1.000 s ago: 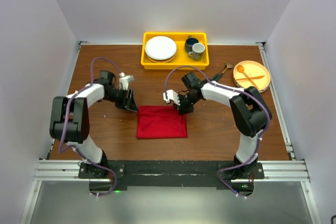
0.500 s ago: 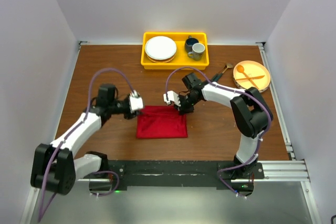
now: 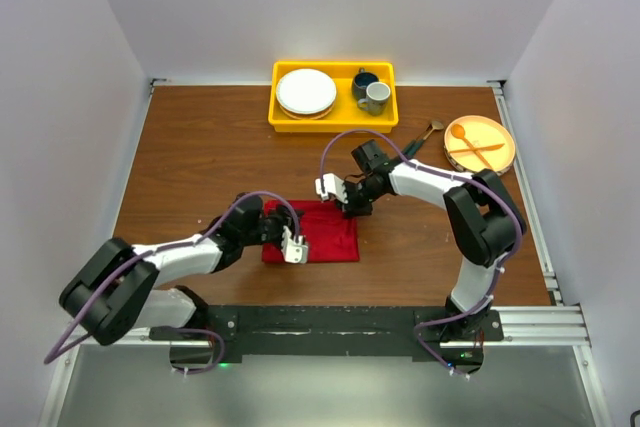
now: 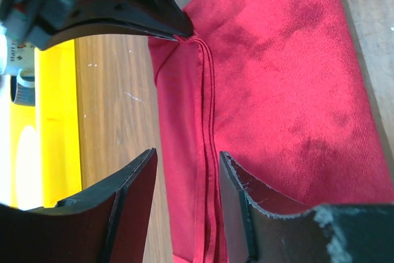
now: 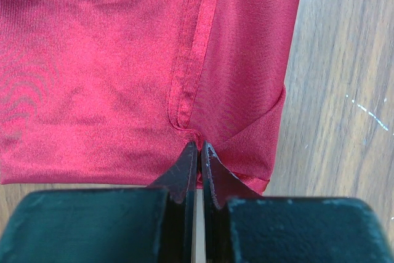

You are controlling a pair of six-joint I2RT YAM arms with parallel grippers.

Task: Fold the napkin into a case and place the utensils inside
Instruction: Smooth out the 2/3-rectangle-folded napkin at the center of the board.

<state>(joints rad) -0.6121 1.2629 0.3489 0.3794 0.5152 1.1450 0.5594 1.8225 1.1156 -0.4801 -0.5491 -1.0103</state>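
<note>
The red napkin [image 3: 320,232] lies folded into a flat rectangle on the wooden table. My right gripper [image 3: 351,204] is shut on its far edge, pinching the cloth [image 5: 123,60] beside a folded hem [image 5: 184,78]. My left gripper [image 3: 298,243] hovers low over the napkin's far left part. In the left wrist view its fingers [image 4: 135,183] stand open on either side of the hem [image 4: 206,121], holding nothing. The gold utensils [image 3: 478,143] lie on a round wooden plate [image 3: 500,162] at the far right. One more utensil [image 3: 432,131] rests on the table beside that plate.
A yellow tray [image 3: 284,117] at the far middle holds white plates [image 3: 306,92] and two mugs [image 3: 371,92]. White walls close in the table on three sides. The arm bases sit on a black rail at the near edge.
My left arm has swung from the napkin's far left corner to the right and risen a little over the cloth, jaws still open. The right gripper has kept its pinch in place.
</note>
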